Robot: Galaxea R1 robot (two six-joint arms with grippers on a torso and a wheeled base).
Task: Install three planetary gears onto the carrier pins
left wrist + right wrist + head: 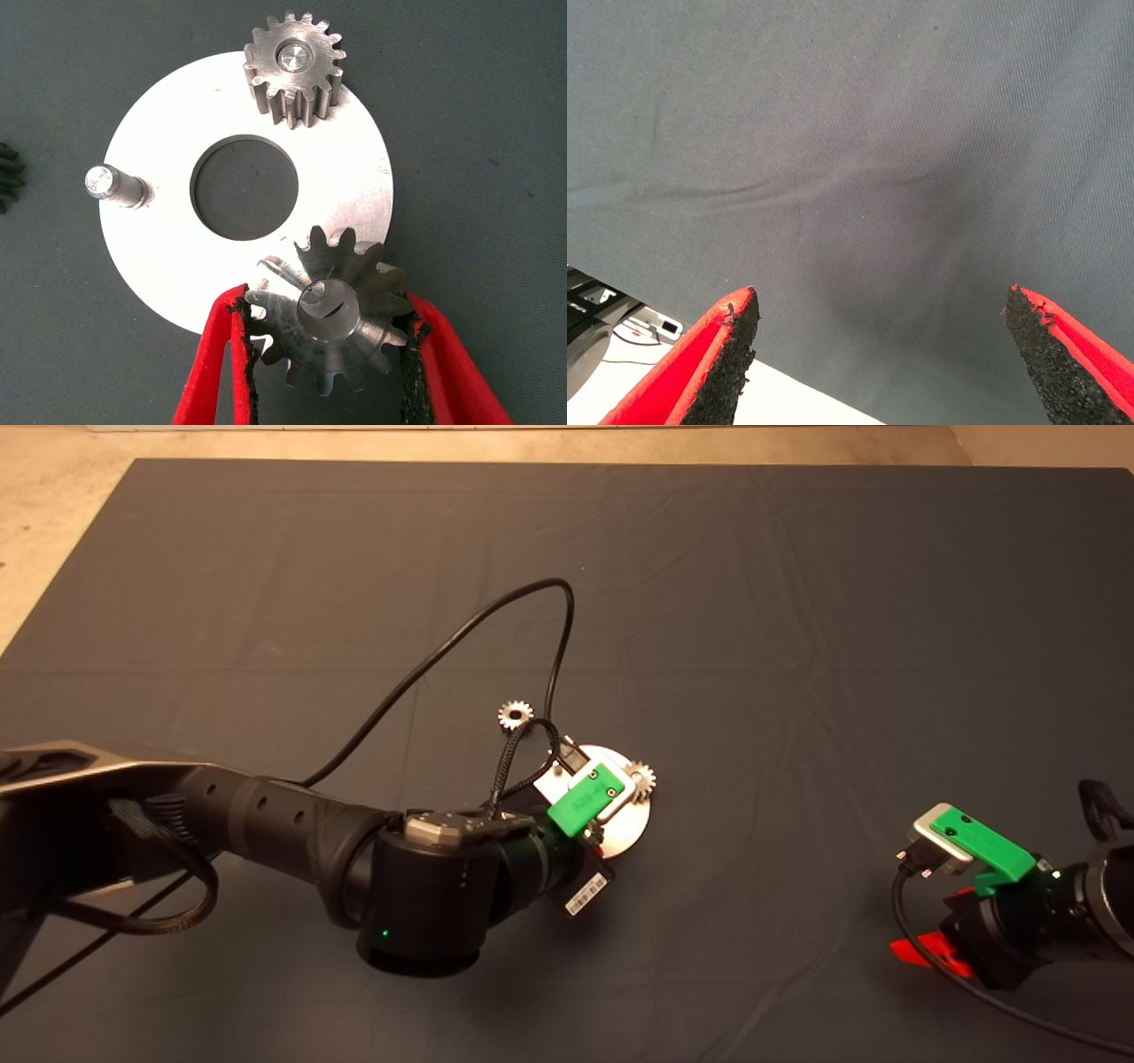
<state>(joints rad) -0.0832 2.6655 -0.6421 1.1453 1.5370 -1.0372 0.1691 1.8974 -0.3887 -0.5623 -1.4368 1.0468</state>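
Note:
The round shiny disc with the carrier pins lies mid-mat, mostly under my left wrist in the head view. One planetary gear sits on a pin at the disc's rim. A second pin stands bare. My left gripper is shut on another gear over the disc's edge; shiny metal shows through its centre hole. A third gear lies on the mat just beyond the disc. My right gripper waits open at the mat's lower right.
A black cable loops from the left wrist up over the mat behind the disc. The dark mat spreads wide around the disc, with pale floor past its far and left edges.

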